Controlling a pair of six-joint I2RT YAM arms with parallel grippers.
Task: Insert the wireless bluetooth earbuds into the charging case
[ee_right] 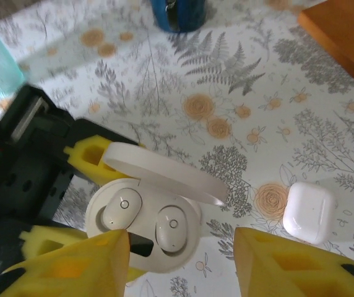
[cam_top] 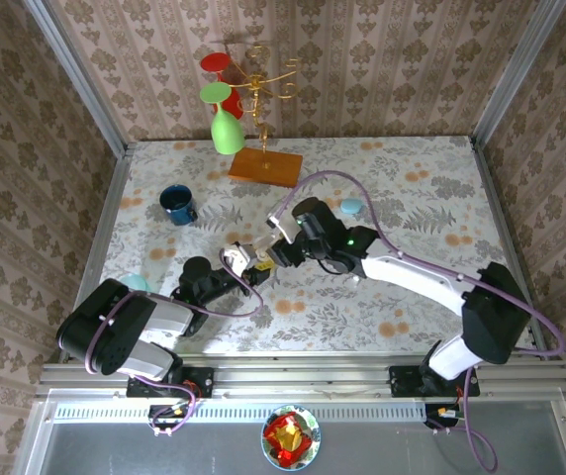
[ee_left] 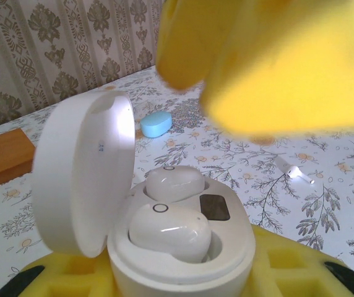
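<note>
The round white charging case [ee_right: 141, 238] stands with its lid [ee_right: 164, 175] swung open, and my left gripper [ee_left: 180, 275] is shut on its base between yellow foam pads. Two glossy white earbuds lie in its wells, one [ee_right: 120, 209] on the left and one [ee_right: 169, 228] on the right; in the left wrist view the near bud [ee_left: 168, 230] sits in front of the far bud [ee_left: 174, 182]. My right gripper [ee_right: 180, 263] hovers just above the case, open, with nothing between its yellow fingers [ee_right: 72, 269]. In the top view both grippers meet at the case [cam_top: 234, 259].
A loose white earbud [ee_left: 294, 171] lies on the flowered cloth. A white rectangular case [ee_right: 309, 212] sits right of the round case, and a pale teal case [cam_top: 351, 206] lies farther back. A blue mug [cam_top: 177, 204] and a wooden-based glass stand [cam_top: 265, 165] are behind.
</note>
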